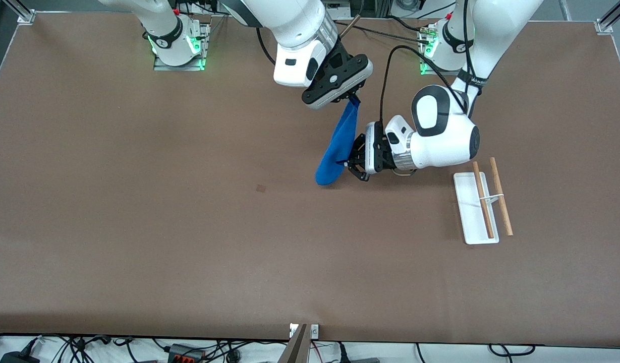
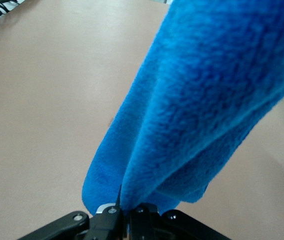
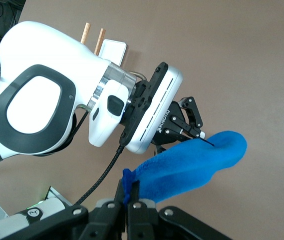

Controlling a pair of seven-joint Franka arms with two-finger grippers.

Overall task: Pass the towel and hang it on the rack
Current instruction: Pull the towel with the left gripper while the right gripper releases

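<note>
Front view: blue towel (image 1: 337, 146) hangs in the air over the middle of the brown table (image 1: 138, 227), held by both arms at once. Right gripper (image 1: 354, 97) pinches the towel's top corner, fingers pressed together on the cloth, towel drooping from it. Left gripper (image 1: 351, 164) comes in sideways and its fingers are clamped on the towel's lower part; the towel's rounded bottom end sags just past them.

Right wrist view: right gripper (image 3: 130, 196) closed on a bunched towel (image 3: 191, 165) corner, with the left gripper (image 3: 194, 127) gripping the cloth farther along.

Left wrist view: towel (image 2: 201, 105) fills much of the frame, its edge nipped between the left gripper (image 2: 127, 212) fingers.

Rack (image 1: 484, 204) sits on the table toward the left arm's end, nearer the front camera than the left gripper and apart from the towel: white flat base, thin white upright, two parallel wooden bars. Nothing hangs on it.
</note>
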